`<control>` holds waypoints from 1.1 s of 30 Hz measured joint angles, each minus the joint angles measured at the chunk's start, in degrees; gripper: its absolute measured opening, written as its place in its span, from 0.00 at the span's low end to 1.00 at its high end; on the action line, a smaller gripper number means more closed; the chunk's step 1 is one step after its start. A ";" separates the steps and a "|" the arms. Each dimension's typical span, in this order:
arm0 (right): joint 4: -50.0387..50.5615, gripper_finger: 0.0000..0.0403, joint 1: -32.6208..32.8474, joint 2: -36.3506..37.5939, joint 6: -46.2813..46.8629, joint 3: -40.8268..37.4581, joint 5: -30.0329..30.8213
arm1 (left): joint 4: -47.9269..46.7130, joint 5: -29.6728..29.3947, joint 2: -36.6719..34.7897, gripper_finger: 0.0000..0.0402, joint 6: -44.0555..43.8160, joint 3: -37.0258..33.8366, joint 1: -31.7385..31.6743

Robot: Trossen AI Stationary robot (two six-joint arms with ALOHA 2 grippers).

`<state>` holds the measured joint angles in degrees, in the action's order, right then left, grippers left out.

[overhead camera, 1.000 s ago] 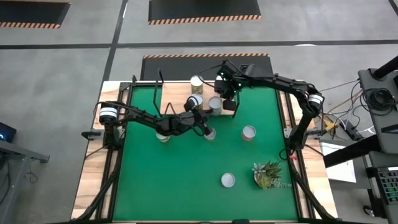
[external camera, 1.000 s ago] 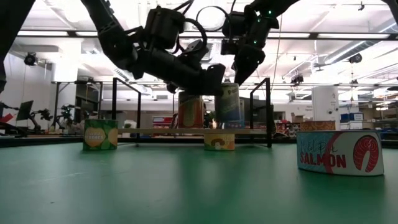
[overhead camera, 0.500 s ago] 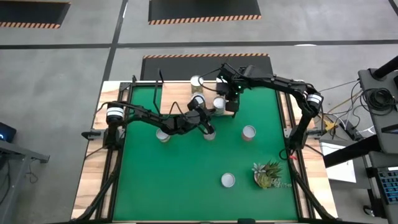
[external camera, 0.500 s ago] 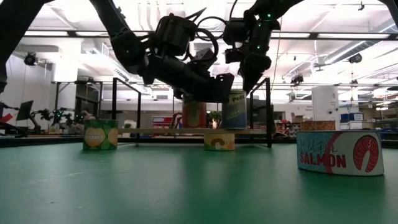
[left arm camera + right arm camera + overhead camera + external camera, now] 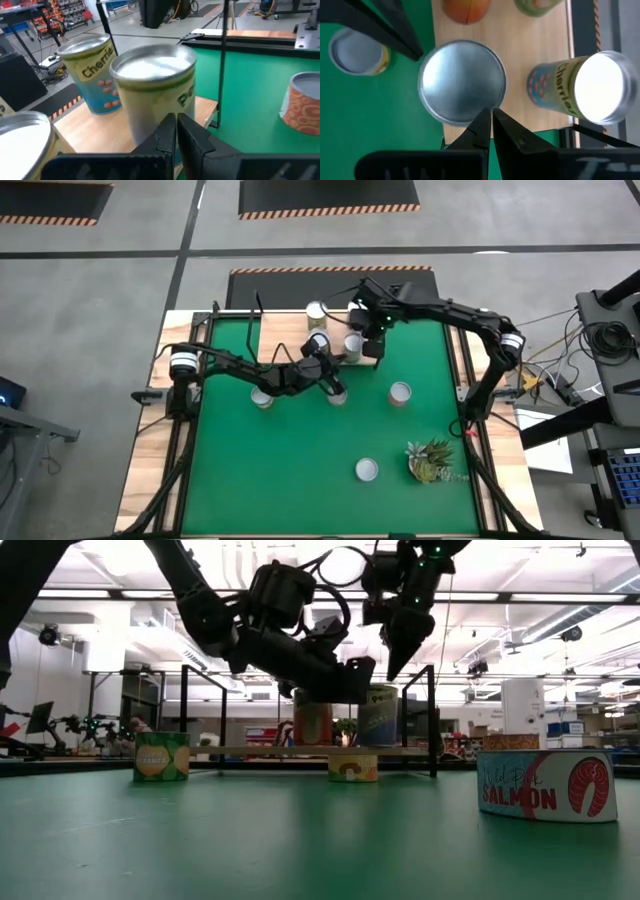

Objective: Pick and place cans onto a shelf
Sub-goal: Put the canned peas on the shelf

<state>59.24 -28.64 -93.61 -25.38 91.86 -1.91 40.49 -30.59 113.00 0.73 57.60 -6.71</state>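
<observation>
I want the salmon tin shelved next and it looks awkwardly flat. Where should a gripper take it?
Take the salmon tin across its round side wall, coming straight down from above. It stands upright, low and wide, alone on the green mat, so its sides look free.

Two black jointed arms with white bands, looping black cables, tapered dark fingers.

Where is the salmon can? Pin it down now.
In the low view the salmon can stands on the green mat at the right, nearest the camera; from above it is probably the lone can right of centre.
</observation>
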 joint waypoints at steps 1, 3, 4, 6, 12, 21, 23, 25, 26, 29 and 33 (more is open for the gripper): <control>-0.03 0.02 0.03 0.37 0.29 0.04 0.03 | -0.04 0.00 -0.19 0.00 0.06 0.00 0.03; 0.04 0.02 0.21 1.03 0.78 0.13 0.05 | -0.12 0.00 -0.32 0.00 0.11 0.00 0.01; 0.03 0.02 0.28 1.39 1.04 0.15 0.09 | -0.26 0.00 -0.42 0.00 0.11 -0.02 0.03; 0.05 0.02 0.66 1.94 1.41 0.12 0.01 | -0.43 -0.02 -0.53 0.00 0.18 -0.04 0.34; -0.13 0.02 1.97 2.28 1.31 0.06 -4.85 | -2.73 0.01 -2.57 0.00 1.90 -0.10 3.08; -6.50 0.02 3.28 -0.37 0.06 -0.27 -6.04 | -7.23 0.19 -18.43 0.00 10.75 -6.48 11.10; -7.41 0.02 3.28 -0.97 0.02 -0.27 -5.70 | -7.13 0.15 -24.52 0.00 13.38 -9.99 12.27; -7.35 0.02 3.28 -1.50 0.12 -0.27 -5.55 | -7.10 0.09 -30.80 0.00 15.25 -13.73 13.35; -7.28 0.02 3.28 -1.73 0.29 -0.27 -5.49 | -7.15 0.04 -33.79 0.00 15.64 -15.40 13.79; -7.33 0.02 3.28 -2.15 0.99 -0.31 -5.55 | -7.36 0.15 -41.39 0.00 15.72 -20.04 14.57; -7.26 0.02 3.28 -3.18 2.02 -0.49 -5.49 | -7.14 0.04 -49.25 0.00 15.45 -24.30 14.54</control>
<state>51.97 -25.36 -96.79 -23.36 91.37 -7.40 33.35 -30.55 63.74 16.19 33.30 7.84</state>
